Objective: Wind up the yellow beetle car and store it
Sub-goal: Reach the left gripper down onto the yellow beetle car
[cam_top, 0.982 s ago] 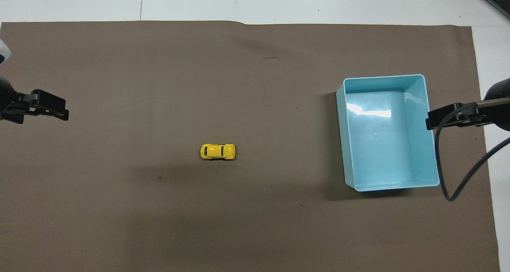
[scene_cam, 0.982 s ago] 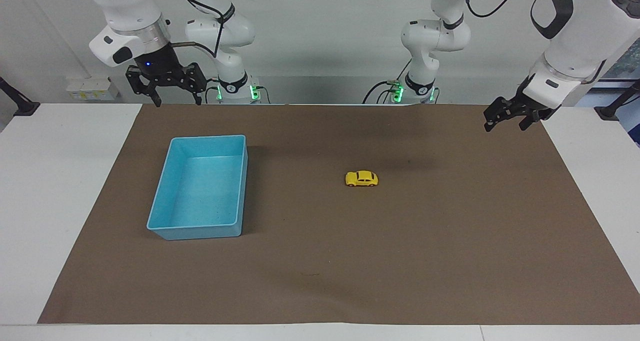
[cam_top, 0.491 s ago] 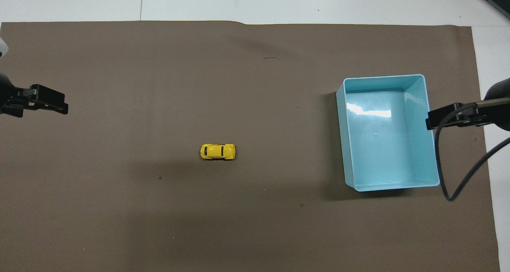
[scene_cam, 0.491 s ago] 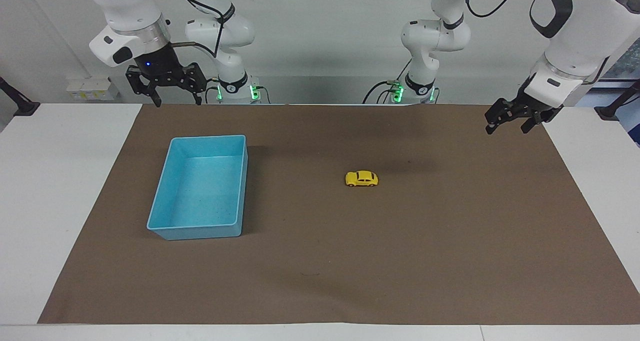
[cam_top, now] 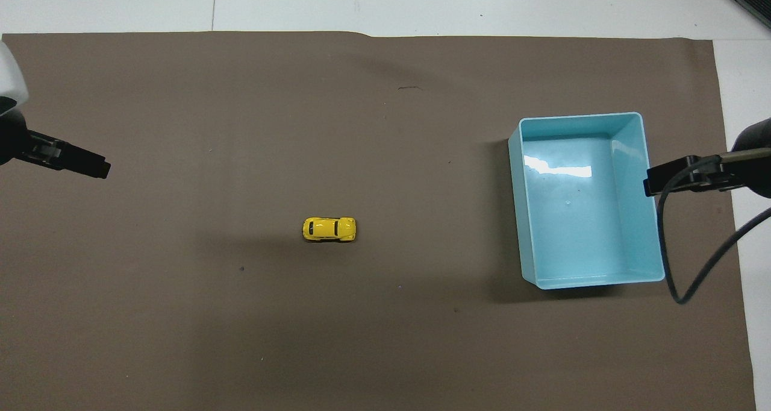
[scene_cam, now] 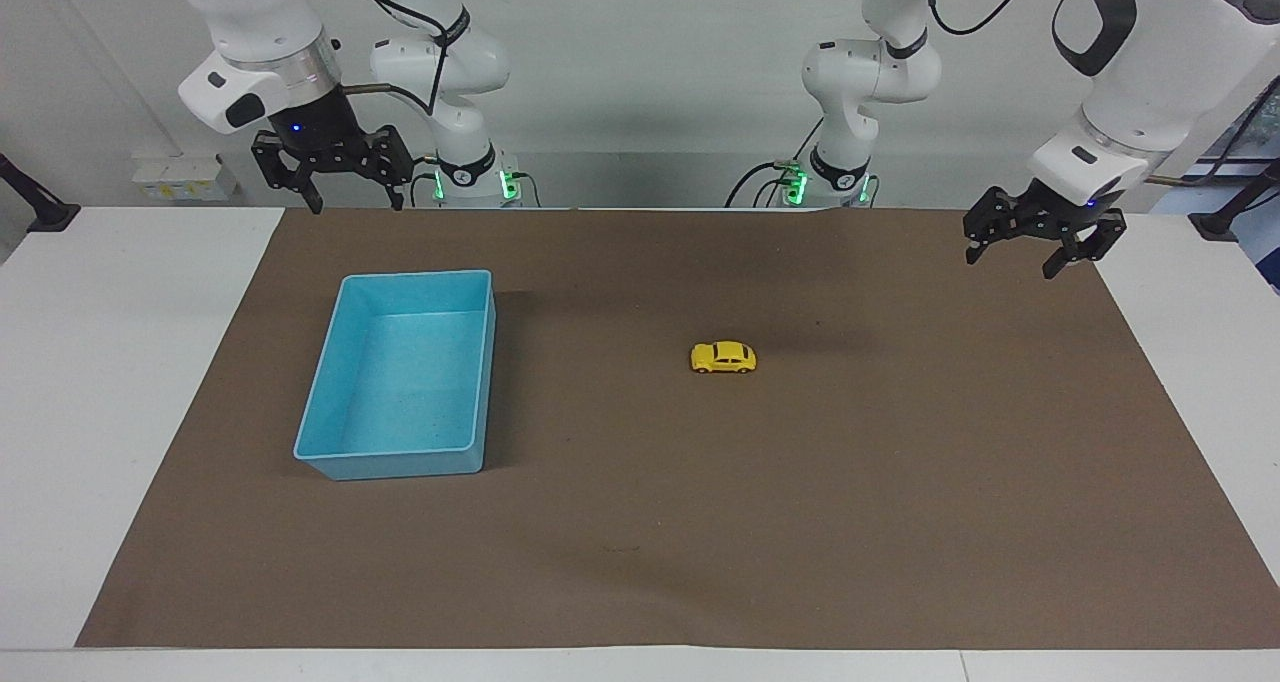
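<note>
The yellow beetle car (scene_cam: 723, 357) stands on its wheels near the middle of the brown mat; it also shows in the overhead view (cam_top: 329, 229). The light blue bin (scene_cam: 480, 382) stands empty toward the right arm's end of the table, also in the overhead view (cam_top: 653, 242). My left gripper (scene_cam: 1012, 260) is open and empty, up in the air over the mat's edge at the left arm's end (cam_top: 99, 169), well apart from the car. My right gripper (scene_cam: 355, 202) is open and empty, raised over the bin's outer wall (cam_top: 650, 185); this arm waits.
The brown mat (scene_cam: 800, 522) covers most of the white table (scene_cam: 120, 382). A black cable (cam_top: 677, 278) hangs from the right arm beside the bin. The arm bases (scene_cam: 840, 177) stand at the robots' edge.
My left gripper has turned at the wrist, so its fingers now show spread in the facing view, and it has shifted slightly. The car, the bin and the right arm have not moved.
</note>
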### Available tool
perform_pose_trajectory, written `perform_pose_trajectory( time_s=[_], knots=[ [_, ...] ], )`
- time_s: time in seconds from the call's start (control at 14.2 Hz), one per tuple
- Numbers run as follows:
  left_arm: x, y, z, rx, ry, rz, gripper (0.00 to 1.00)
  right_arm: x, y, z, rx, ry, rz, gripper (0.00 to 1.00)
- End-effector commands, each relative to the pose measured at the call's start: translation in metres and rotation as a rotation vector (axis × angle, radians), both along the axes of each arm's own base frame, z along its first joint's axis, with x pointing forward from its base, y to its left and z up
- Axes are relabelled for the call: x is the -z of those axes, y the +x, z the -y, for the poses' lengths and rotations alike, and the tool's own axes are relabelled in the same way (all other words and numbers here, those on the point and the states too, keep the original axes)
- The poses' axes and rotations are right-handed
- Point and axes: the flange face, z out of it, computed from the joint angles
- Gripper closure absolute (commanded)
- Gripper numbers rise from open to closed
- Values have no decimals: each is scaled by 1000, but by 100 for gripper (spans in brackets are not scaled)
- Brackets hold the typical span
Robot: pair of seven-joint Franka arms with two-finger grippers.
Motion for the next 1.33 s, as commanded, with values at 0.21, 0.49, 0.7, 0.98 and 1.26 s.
perform_pose_trajectory(
  time_s=[0.21,0.49,0.7,0.98,1.26],
  knots=[
    [22,-9,44,325,-10,17,0,-2,-3,2,19,14,3,0],
    [63,-11,91,518,-10,38,0,-3,-4,2,19,14,4,0],
    [112,-23,132,648,-10,22,0,-3,-4,2,19,14,3,0],
    [198,-32,196,763,4,10,0,-3,-4,2,19,14,4,0],
    [236,-53,242,936,57,45,0,-3,-4,2,19,14,3,0]
  ],
)
